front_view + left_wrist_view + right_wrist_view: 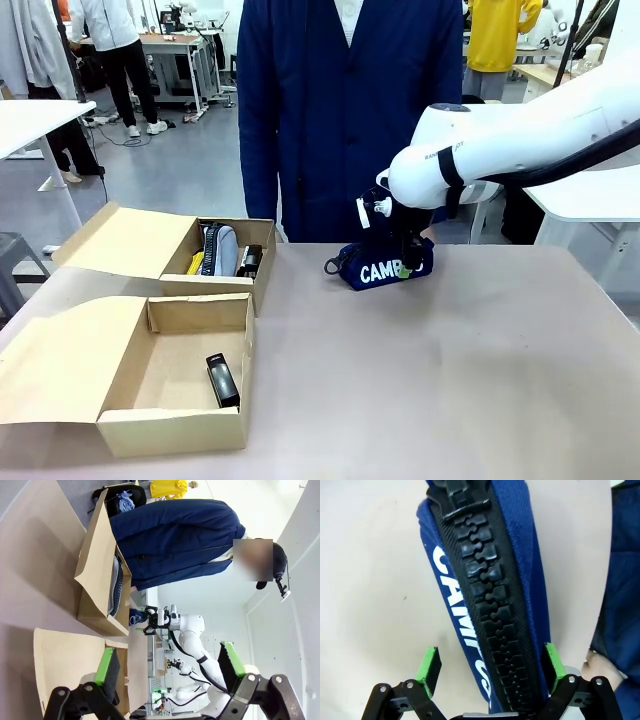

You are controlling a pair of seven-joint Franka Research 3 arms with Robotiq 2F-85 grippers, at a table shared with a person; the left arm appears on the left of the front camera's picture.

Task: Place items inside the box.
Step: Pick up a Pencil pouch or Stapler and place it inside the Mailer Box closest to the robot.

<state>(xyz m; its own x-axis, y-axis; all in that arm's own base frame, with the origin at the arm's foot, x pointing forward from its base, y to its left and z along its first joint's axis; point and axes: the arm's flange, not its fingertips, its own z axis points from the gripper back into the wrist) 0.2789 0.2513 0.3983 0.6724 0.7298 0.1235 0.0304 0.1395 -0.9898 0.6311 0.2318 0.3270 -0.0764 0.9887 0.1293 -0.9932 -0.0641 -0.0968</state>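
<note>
Partly done: the grey case (222,250) and some smaller items, hard to make out, lie in the far box (125,240). The stapler (222,380) lies in the near box (170,430), just in front of the far box. The navy case (380,268) is left, on the table (450,380) right of the far box. The right gripper (492,665) straddles it at middling width, one pad (432,667) apart from the cloth. The left gripper (167,662) gapes wide, empty.

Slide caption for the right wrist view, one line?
Right gripper, jaws open, straddles the navy CAMPUS pencil case lying on the table, green pads flanking its black zipper.
</note>
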